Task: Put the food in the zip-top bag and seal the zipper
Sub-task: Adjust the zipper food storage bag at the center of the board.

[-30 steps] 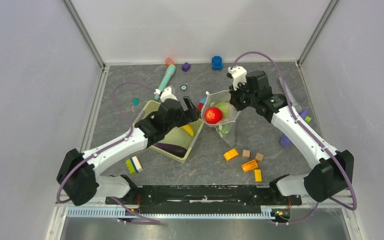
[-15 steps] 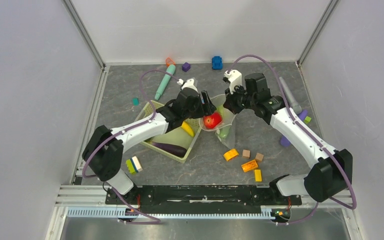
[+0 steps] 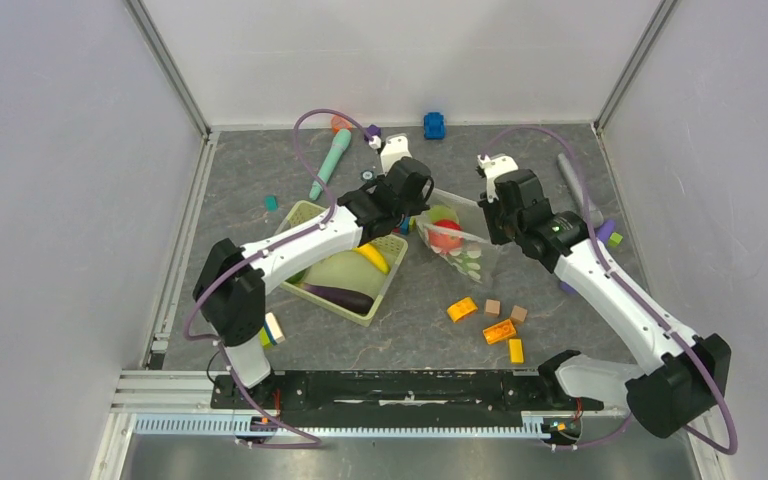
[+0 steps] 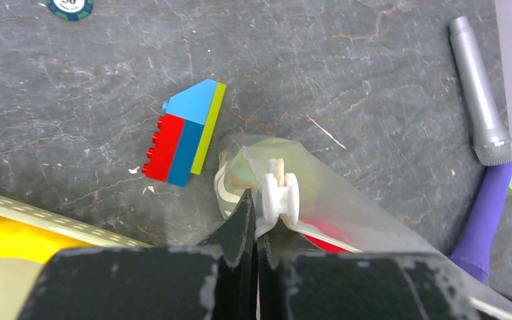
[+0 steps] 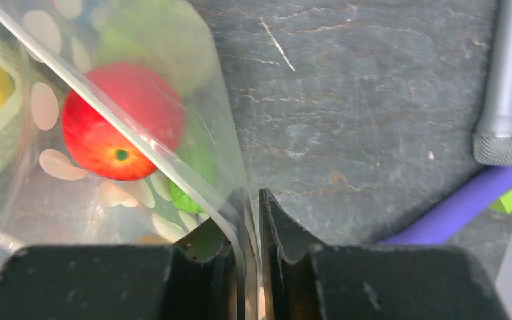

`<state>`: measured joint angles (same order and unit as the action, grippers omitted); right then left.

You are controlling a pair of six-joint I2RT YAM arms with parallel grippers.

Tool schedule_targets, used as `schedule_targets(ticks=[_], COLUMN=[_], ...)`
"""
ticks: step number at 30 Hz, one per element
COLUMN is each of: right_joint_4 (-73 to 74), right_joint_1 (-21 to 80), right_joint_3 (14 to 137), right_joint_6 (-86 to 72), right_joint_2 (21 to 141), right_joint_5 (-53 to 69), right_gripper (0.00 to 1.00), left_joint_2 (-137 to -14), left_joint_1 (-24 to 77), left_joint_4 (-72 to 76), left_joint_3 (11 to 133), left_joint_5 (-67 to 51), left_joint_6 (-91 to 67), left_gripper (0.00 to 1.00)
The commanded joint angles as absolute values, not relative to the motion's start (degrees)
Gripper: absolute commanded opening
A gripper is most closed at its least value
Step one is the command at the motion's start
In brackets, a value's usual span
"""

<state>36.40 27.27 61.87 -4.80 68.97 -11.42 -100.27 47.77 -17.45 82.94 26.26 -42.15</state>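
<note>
Clear plastic dotted with white, the bag is held up by its top edge between the two arms, just right of the basket and over the grey table. The left jaws are clenched on one end of that edge, and the white slider sits against the tip of one finger. The right jaws are clenched on the other end, with the film pinched flat between them. The zipper runs taut and straight between the two grips and crosses above the tomato. That tomato lies inside the bag, touching a pale green piece and a darker green piece lower down. In the basket lie the eggplant, a yellow piece and a dark green piece, partly hidden by the left arm. A red, blue and green block lies on the table just beside the bag's left corner. A grey stick and a purple stick lie well apart from the bag on its right. Orange, tan and yellow blocks are scattered on the table nearer the arm bases
</note>
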Motion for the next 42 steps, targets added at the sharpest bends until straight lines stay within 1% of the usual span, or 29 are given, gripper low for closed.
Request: schedule_targets(ticks=[1,4,6,9,15,17,18,19,20,21,22,23,25,29,33,35,38,42], right_joint_4=[44.01,43.70,42.15,40.40,37.11,35.66,34.39,33.05,31.03,29.07,26.55,23.76,18.40,9.85,7.38,7.03,6.99,8.87], right_joint_1=[26.58,26.58,26.61,26.63,26.61,26.64,26.60,26.58,26.63,26.71,26.66,26.61,26.64,26.64,26.81,26.92,27.33,27.61], right_joint_3=[61.62,62.18,62.69,64.76,68.06,67.44,66.21,64.57,62.98,60.79,58.80,56.17,51.72,46.11,44.60,44.43,44.14,43.99], right_joint_6=[-7.66,-7.68,-6.94,-7.45,-8.01,-8.91,-9.02,-9.28,-9.46,-9.74,-10.14,-10.60,-12.53,-16.37,-18.68,-19.32,-19.36,-19.37], right_joint_2=[64.75,64.94,65.41,66.52,67.20,66.53,65.94,65.18,64.45,63.86,63.39,63.14,63.53,66.32,67.69,67.02,64.90,62.18], right_joint_5=[-23.16,-24.70,-25.74,-28.20,-29.86,-30.00,-29.46,-28.81,-27.68,-26.21,-23.70,-21.13,-14.61,-6.86,-7.58,-7.72,-7.84,-8.20], right_gripper=[0.19,0.17,0.11,0.05,0.02,0.01,0.02,0.02,0.02,0.02,0.02,0.02,0.02,0.01,0.01,0.01,0.02,0.03], left_joint_2=[-102.13,-103.36,-104.31,-106.93,-111.82,-112.50,-112.78,-112.91,-113.02,-112.93,-112.54,-111.92,-109.31,-101.21,-89.90,-84.67,-77.23,-69.97], left_joint_1=[45.61,45.62,45.62,45.58,45.62,45.62,45.66,45.62,45.62,45.62,45.62,45.62,45.62,45.70,45.96,45.97,45.89,45.75], left_joint_4=[-23.52,-24.27,-22.97,-21.70,-20.90,-20.75,-20.68,-20.73,-21.24,-22.17,-23.10,-23.54,-23.50,-22.07,-17.99,-18.37,-19.82,-21.90], left_joint_3=[88.17,90.56,91.42,95.22,106.03,107.82,108.13,108.07,107.72,107.10,106.01,104.20,99.88,90.56,79.41,75.43,69.16,61.01], left_joint_5=[38.11,37.60,35.54,30.22,19.00,17.25,16.50,15.82,15.05,14.38,13.75,13.20,11.75,8.52,7.19,9.33,15.55,23.72], left_joint_6=[-41.97,-41.99,-41.41,-39.84,-37.00,-36.21,-35.45,-34.48,-33.30,-32.50,-31.50,-30.85,-29.69,-28.18,-27.81,-28.47,-31.20,-35.48], left_gripper=[0.02,0.02,0.02,0.02,0.02,0.05,0.11,0.22,0.40,0.68,0.88,0.99,1.00,1.00,1.00,1.00,1.00,1.00])
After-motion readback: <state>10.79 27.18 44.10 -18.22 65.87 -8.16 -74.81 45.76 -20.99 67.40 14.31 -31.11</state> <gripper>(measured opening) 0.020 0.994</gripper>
